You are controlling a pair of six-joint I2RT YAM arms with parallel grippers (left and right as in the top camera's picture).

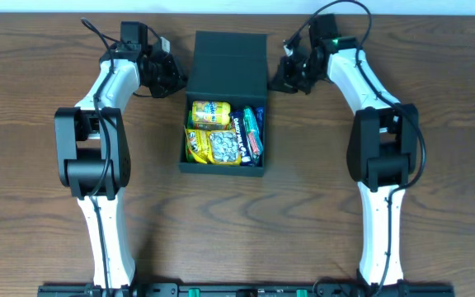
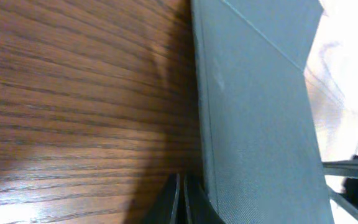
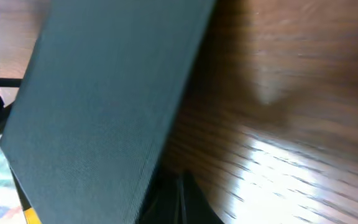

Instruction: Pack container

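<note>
The dark teal-green container (image 1: 221, 168) stands open at the table's middle with its hinged flap lid (image 1: 230, 56) folded back toward the far edge. Inside lie several snack packets: a yellow one (image 1: 209, 113), a yellow-and-silver one (image 1: 219, 147) and dark blue and green ones (image 1: 250, 132). My left gripper (image 1: 174, 81) is shut and empty beside the lid's left edge; the lid fills much of the right half of the left wrist view (image 2: 260, 112), with the fingers (image 2: 182, 202) low against it. My right gripper (image 1: 284, 76) is shut and empty beside the lid's right edge; the lid (image 3: 104, 106) and fingers (image 3: 180, 199) show in the right wrist view.
The brown wooden table (image 1: 39, 99) spreads around the box. Both arm bases stand at the near edge (image 1: 237, 289). A white wall strip runs along the far edge (image 1: 39, 8).
</note>
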